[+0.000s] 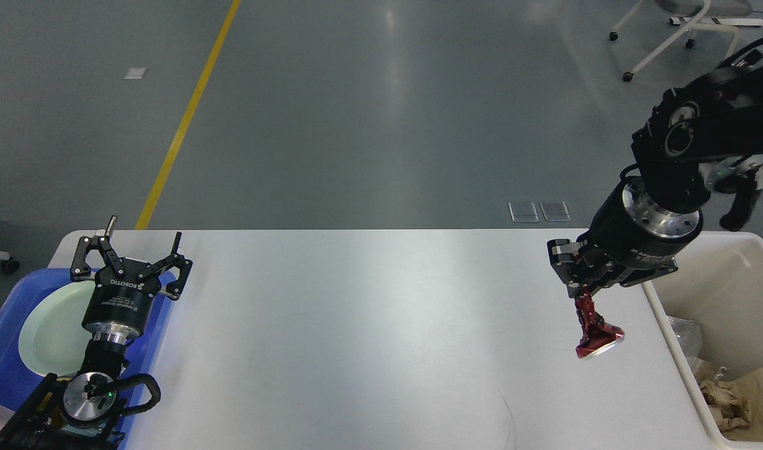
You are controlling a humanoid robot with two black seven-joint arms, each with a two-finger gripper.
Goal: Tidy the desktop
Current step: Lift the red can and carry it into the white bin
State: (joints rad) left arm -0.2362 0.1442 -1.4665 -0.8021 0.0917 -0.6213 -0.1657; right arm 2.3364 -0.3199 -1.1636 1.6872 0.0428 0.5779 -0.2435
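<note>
Nearest you, at the lower left, your left arm rises from the bottom edge, wrist pointing away, over a blue plastic tray (6, 369) that overhangs the left edge of the large white rectangular desktop (369, 337). Left gripper (142, 240): fingers spread wide, nothing between them, poised above the tray's far end near the desktop's far left corner. One pale green round plate (50, 331) lies in the tray, partly hidden by the wrist.

Desktop fills the lower half of the view, rounded corners, its middle bare.

Your right arm enters from the upper right and angles down and leftward, wrist turned toward the desktop near its right edge. Right gripper (580, 289): fingers pinched on the top of one crushed dark red metal can (595, 330), which hangs below them, flattened body flaring to a silver rim; its bottom hangs well clear of the surface.

One cream-coloured rectangular plastic bin (668, 325) stands against the right edge, just beside the can. Inside: crumpled beige paper (737, 394) and a piece of clear wrapping (686, 334).

Beyond: grey floor, one yellow line (187, 115), one white chair base on castors (675, 31).
</note>
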